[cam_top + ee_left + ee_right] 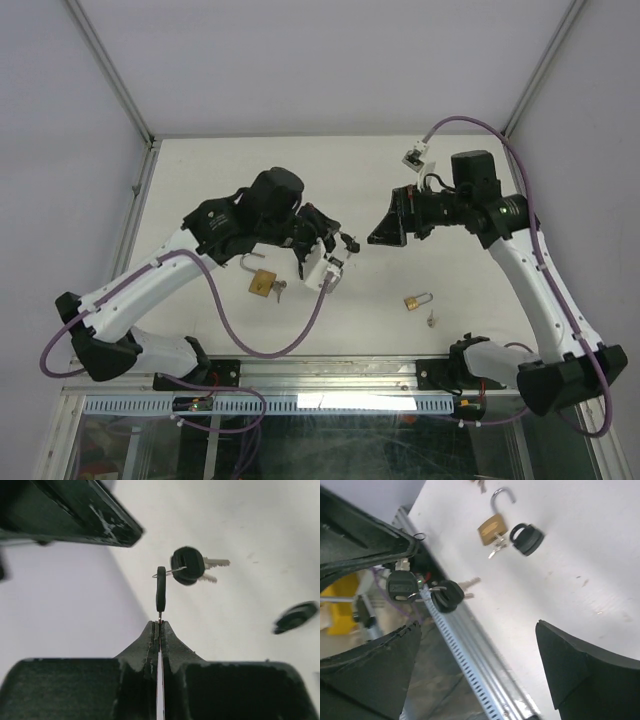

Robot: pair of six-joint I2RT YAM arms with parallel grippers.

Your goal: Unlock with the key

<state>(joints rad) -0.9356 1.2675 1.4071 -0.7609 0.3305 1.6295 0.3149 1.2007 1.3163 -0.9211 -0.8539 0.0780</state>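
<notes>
My left gripper (338, 250) is shut on the blade of a black-headed key (160, 587) and holds it above the table. Two more keys (189, 566) hang from its ring. The bunch also shows in the right wrist view (445, 595). My right gripper (385, 232) is open and empty, facing the left one, with the bunch just beyond its fingers (370, 670). A brass padlock (262, 281) lies on the table with its shackle open and a key in it (497, 544). A second brass padlock (417, 300) lies shut, a small key (431, 320) beside it.
A white camera on a purple cable is mounted on my right arm. A perforated metal rail (300, 400) runs along the table's near edge. A blurred dark object (295, 617) lies on the table at the right of the left wrist view.
</notes>
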